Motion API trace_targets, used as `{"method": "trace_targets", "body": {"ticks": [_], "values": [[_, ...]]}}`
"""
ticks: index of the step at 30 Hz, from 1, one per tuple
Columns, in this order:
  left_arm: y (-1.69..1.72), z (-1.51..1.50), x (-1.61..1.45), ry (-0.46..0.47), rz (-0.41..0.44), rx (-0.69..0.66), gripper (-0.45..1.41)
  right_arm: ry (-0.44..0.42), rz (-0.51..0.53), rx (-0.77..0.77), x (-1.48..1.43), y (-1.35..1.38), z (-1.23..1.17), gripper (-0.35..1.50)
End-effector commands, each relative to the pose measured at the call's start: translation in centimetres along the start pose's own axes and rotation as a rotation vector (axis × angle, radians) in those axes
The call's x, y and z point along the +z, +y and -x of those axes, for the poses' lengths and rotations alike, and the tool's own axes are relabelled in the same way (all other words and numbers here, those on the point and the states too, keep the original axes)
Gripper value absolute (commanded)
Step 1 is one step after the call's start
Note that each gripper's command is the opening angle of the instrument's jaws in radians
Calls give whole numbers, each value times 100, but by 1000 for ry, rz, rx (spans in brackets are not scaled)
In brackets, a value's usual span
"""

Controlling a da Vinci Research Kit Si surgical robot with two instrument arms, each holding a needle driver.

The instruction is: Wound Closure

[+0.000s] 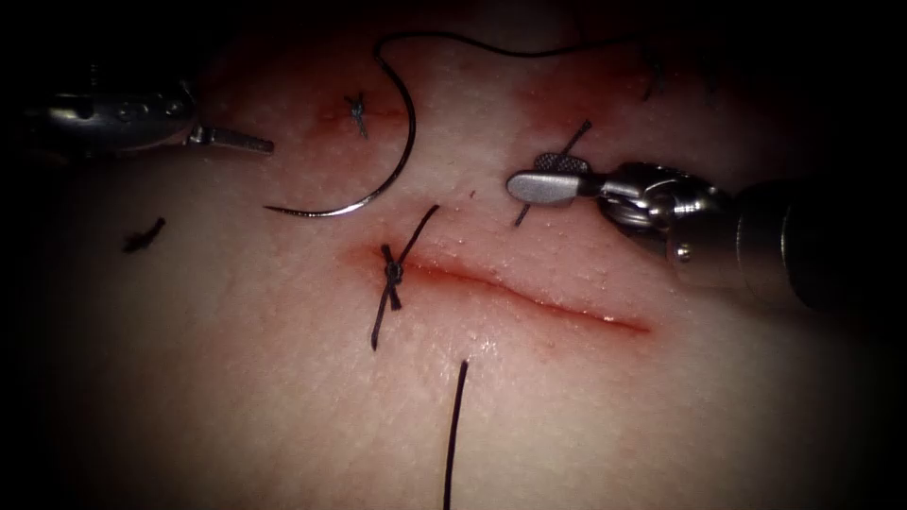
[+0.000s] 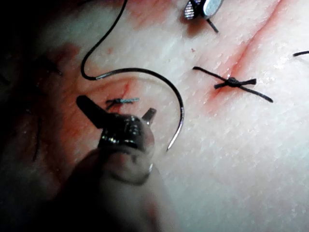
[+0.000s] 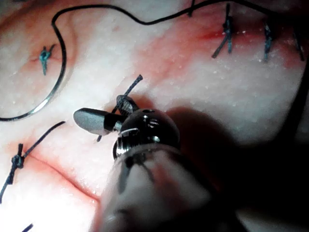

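**Metal, thread and wet flesh**

The needle (image 1: 392, 179) is thin polished steel with a bright glint. Both tools, left (image 1: 231, 141) and right (image 1: 548, 179), are shiny metal; the right one's inner jaw face is cross-hatched. The thread (image 1: 491, 47) is dark, matt. The tissue (image 1: 283, 397) looks pale, moist, finely pebbled, glossy along the cut (image 1: 529, 297).

Both tools are shiny polished steel on dark shafts. The right end effector (image 1: 548, 179) has flat rounded blades, one with a cross-hatched gripping face, behind a bulbous silver wrist with a small pin. The left end effector (image 1: 234, 141) is slimmer, with little round holes along its wrist housing.
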Motion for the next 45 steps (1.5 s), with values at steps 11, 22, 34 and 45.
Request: {"method": "trace_targets", "body": {"ticks": [11,22,34,45], "values": [[58,-43,-26,40,33,26,72,134,3,-463,-10,-61,-17,-35],[110,-122,-55,121,111,62,61,123,81,-709,-11,-114,-13,-35],[204,-216,-123,390,423,141,93,152,51,-756,-13,-95,-21,145],[243,-274,-111,358,429,177,116,23,140,-854,-79,-61,-10,143]]}}
